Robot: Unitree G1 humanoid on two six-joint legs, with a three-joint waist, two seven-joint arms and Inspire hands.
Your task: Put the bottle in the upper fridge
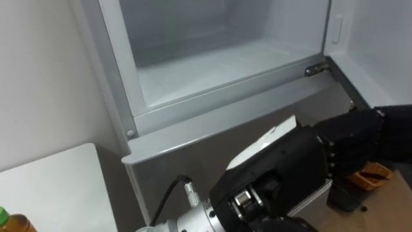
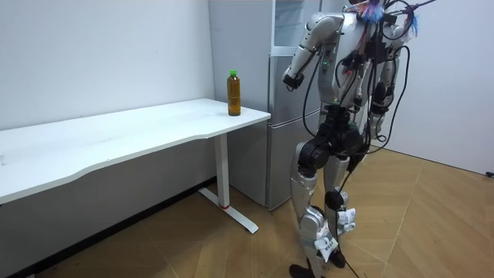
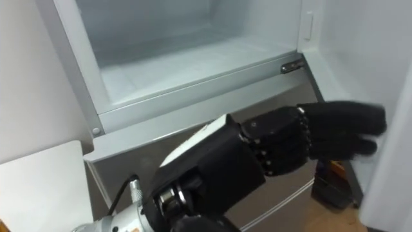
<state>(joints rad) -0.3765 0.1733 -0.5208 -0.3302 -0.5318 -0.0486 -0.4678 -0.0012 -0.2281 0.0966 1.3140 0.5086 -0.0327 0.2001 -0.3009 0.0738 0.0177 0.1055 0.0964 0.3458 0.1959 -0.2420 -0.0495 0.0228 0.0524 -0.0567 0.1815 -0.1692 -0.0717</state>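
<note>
Robot is standing on the wooden floor (image 2: 432, 216), facing the fridge (image 2: 282, 154), which is sitting against the white wall (image 2: 100, 54) just past the end of the table (image 2: 139, 131).

- Bottle (image 2: 234, 93): amber, green cap, standing upright on the table near the corner closest to the fridge. Neither hand is touching it.
- Left hand (image 3: 318, 138): dark, reaching across the fridge front toward the right. Fingers are lying straight and relaxed, holding nothing.
- Right hand (image 2: 377, 139): hanging low by the hip in the room view. I cannot tell how its fingers are set.
- Upper compartment (image 1: 212, 64): standing open, with a white floor and walls.
- Upper door (image 1: 380, 45): swung out to the right, a metal hinge (image 1: 317, 69) showing at its lower corner.
- Grey lower door (image 1: 206, 142): sitting closed under the compartment's sill.
- The left forearm and hand are crossing in front of this lower door, below the opening.
- A small dark and orange object (image 1: 370, 175) is lying on the floor beyond the hand. I cannot tell what it is.
- Table is white with white legs, and the bottle is the one thing showing on it
</note>
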